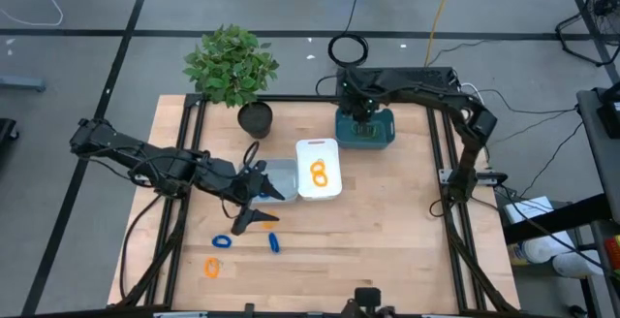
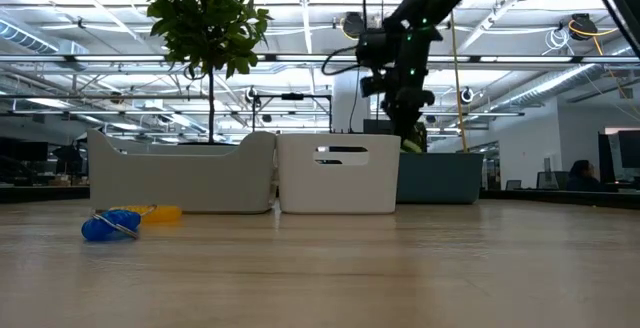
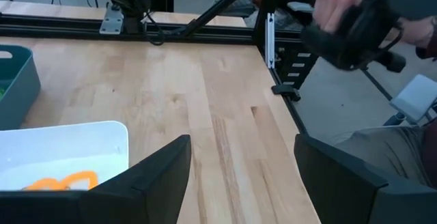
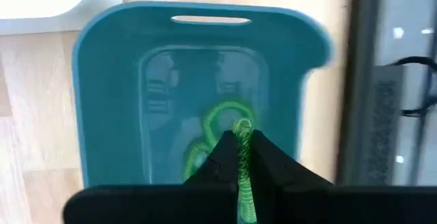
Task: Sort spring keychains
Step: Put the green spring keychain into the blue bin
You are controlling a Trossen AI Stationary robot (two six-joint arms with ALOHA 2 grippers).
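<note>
Right hand [image 4: 242, 149] hangs above the teal plastic bin [image 1: 365, 130] at the far side of the wooden desk [image 1: 387, 231], its fingers pinched tight on a green coiled keychain [image 4: 242, 176] that dangles over more green coils [image 4: 212, 132] lying in the bin. Left hand [image 1: 254, 202] hangs high near the desk's middle, by the near edge of the grey tray [image 1: 279, 177], with its fingers spread wide and nothing between them. Next to that tray stands a white plastic tray [image 1: 319, 169] with two orange coiled keychains [image 1: 321, 173] inside. On the bare desk nearer the front lie two blue coils [image 1: 223, 241], the second [image 1: 274, 242] just beside the first, and two orange coils [image 1: 212, 268]. A potted green plant [image 1: 232, 66] stands at the far left corner.
</note>
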